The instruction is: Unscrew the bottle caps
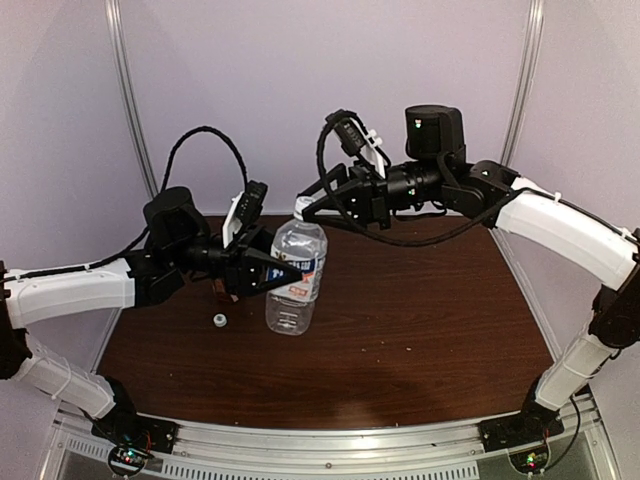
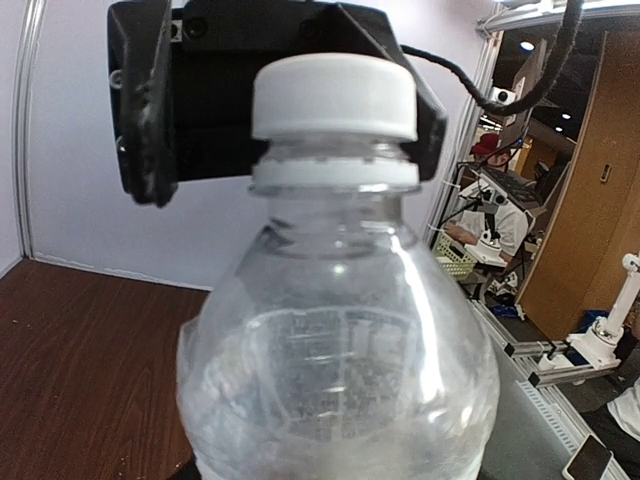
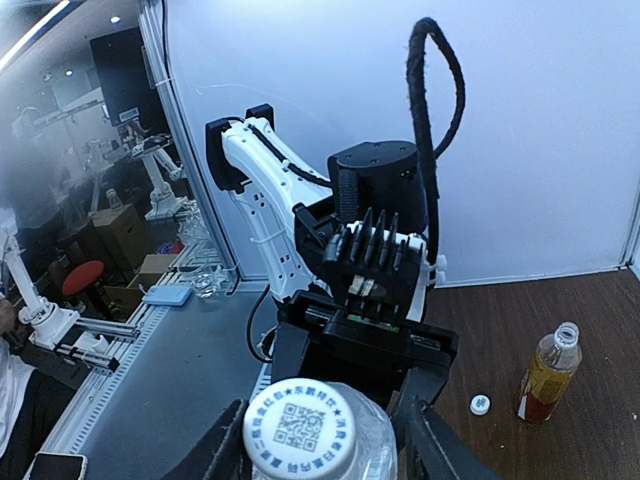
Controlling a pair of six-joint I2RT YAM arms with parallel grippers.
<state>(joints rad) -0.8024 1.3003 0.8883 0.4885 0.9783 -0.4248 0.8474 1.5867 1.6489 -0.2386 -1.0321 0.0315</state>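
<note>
The clear bottle (image 1: 296, 280) with a white-and-blue label is held upright above the table, with its white cap (image 1: 303, 207) on. My left gripper (image 1: 280, 273) is shut on its body from the left; the bottle (image 2: 340, 340) fills the left wrist view. My right gripper (image 1: 306, 208) is at the cap, and its fingers (image 3: 215, 452) stand open on either side of the cap (image 3: 300, 428). The amber bottle (image 3: 548, 372) stands uncapped behind the left gripper. Its loose white cap (image 1: 219, 320) lies on the table and also shows in the right wrist view (image 3: 480, 404).
The dark wooden table (image 1: 420, 310) stretches right of the bottles. The booth's white back wall (image 1: 300, 80) and metal posts (image 1: 130, 100) stand close behind. The right gripper's black body (image 2: 150, 110) sits just behind the cap in the left wrist view.
</note>
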